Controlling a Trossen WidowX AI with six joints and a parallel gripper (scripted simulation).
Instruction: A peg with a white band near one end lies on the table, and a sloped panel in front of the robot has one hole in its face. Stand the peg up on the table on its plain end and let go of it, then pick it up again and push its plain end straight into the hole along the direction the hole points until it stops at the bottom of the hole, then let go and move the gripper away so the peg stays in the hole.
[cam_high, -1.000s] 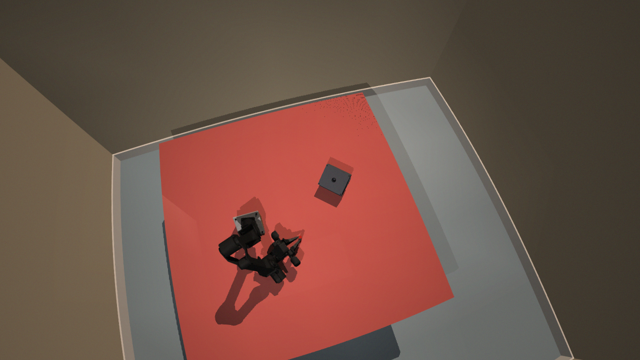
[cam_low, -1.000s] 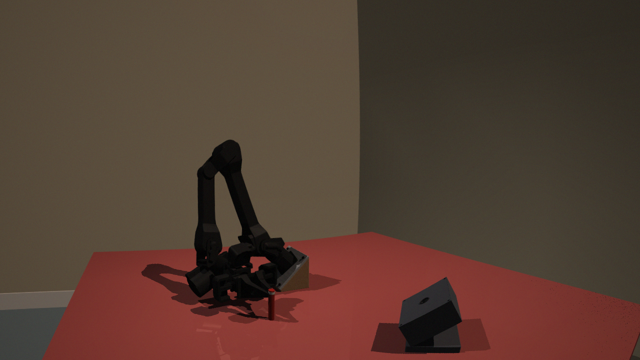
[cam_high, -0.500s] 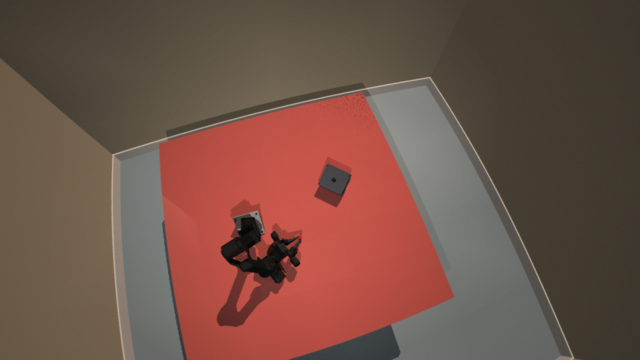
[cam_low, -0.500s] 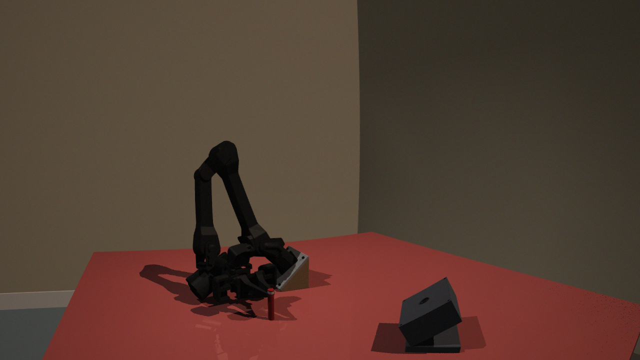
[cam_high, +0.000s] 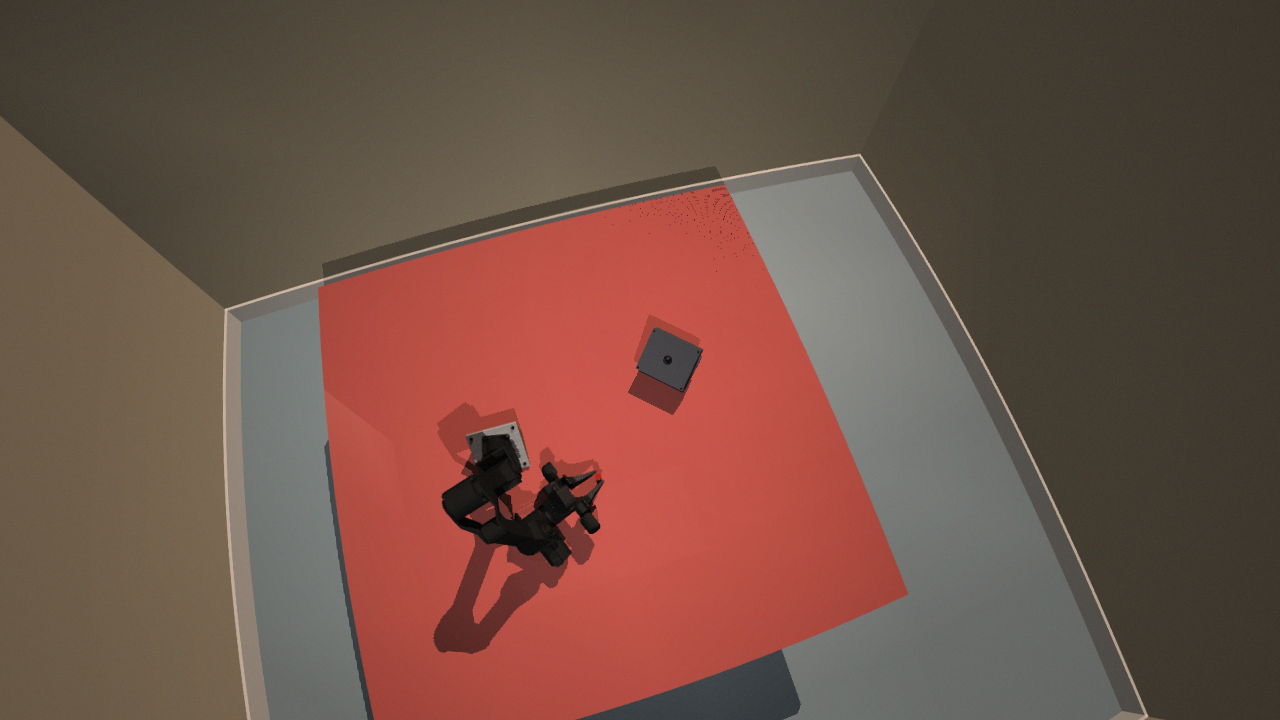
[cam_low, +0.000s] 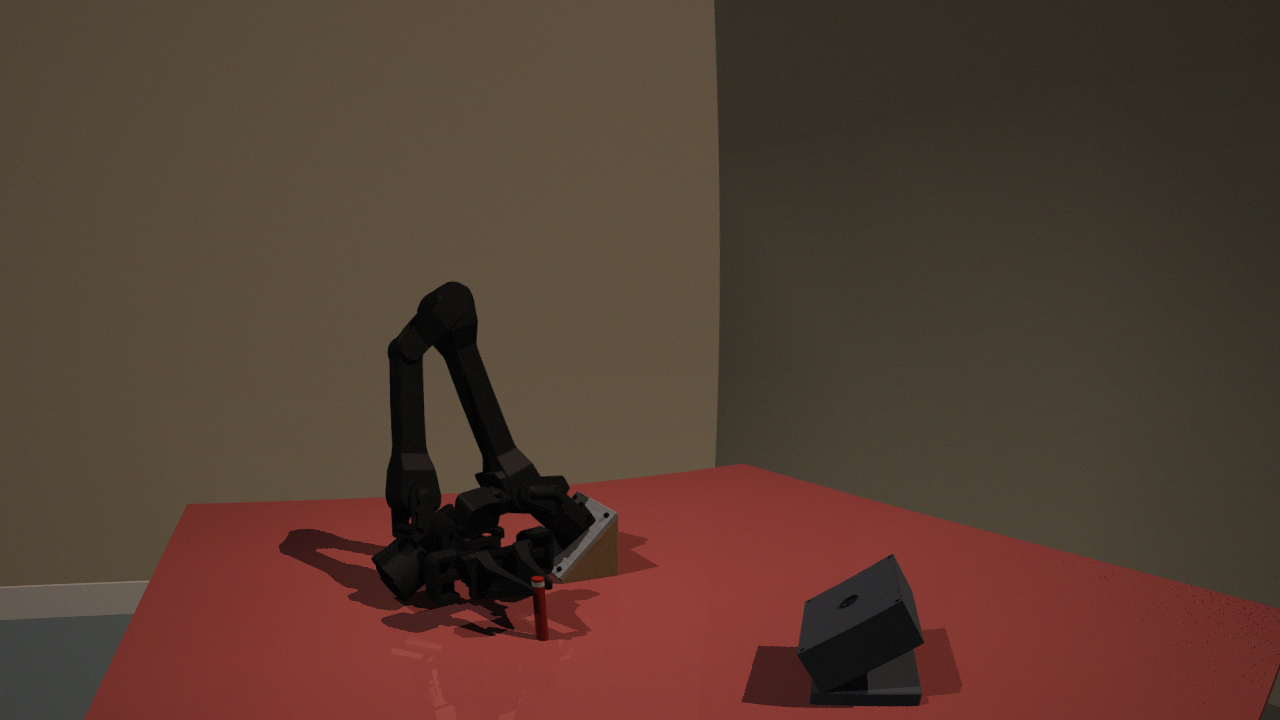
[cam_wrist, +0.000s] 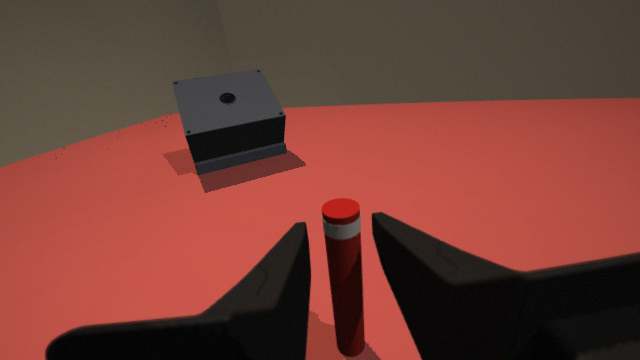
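The red peg (cam_high: 598, 476) (cam_low: 540, 616) (cam_wrist: 345, 275) stands upright on the red table (cam_high: 760, 537) (cam_low: 671, 626) (cam_wrist: 500, 175), with its white band near the top and its plain end down. My gripper (cam_high: 599, 477) (cam_low: 538, 587) (cam_wrist: 339, 227) is open, with one finger on each side of the peg near the band. The wrist view shows a gap between the peg and each finger, so nothing is held. The dark grey sloped panel (cam_high: 653, 344) (cam_low: 827, 622) (cam_wrist: 200, 105) has one round hole (cam_high: 667, 360) (cam_low: 848, 601) (cam_wrist: 227, 98) in its face. The hole has no peg in it.
The panel stands on a low dark base (cam_low: 881, 691) (cam_wrist: 240, 159), beyond the peg and left of centre in the wrist view. The arm rises from a wedge-shaped mount (cam_low: 597, 553) with a light grey face. Walls stand around the table.
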